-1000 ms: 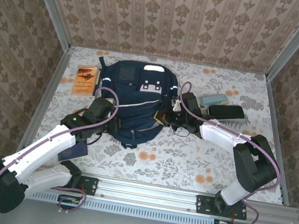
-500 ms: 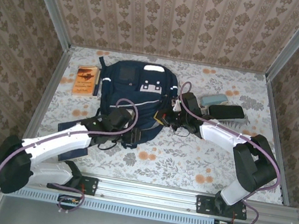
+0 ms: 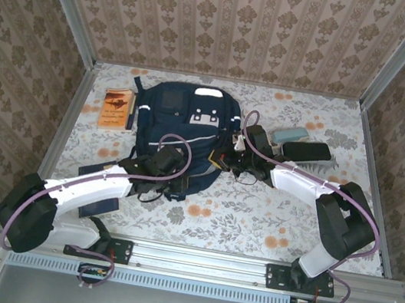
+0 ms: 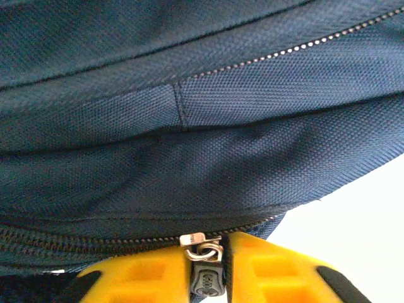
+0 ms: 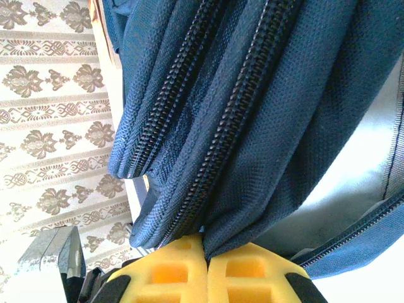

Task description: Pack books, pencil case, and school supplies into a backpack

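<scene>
Evidently the step in hand is opening a zipper on the backpack, which lies flat on the table, reaching from the far edge toward the middle.

The left gripper sits at the bag's near end. In the left wrist view its yellow pads are closed tight on the zipper pull, with the slider just above them on a closed run of teeth. The right gripper is at the bag's right side, pads pressed together on a fold of navy fabric beside two zipper tracks.

To do this well, the left arm should draw the pull along the line of the teeth, not up or away from them, and follow the curve of the bag. The right grip should act as the anchor and hold the cloth taut, or the bag will likely slide. The pull is small, so a slip is the main risk.

An orange book waits near the far-left corner, and a dark case lies just right of the bag.
</scene>
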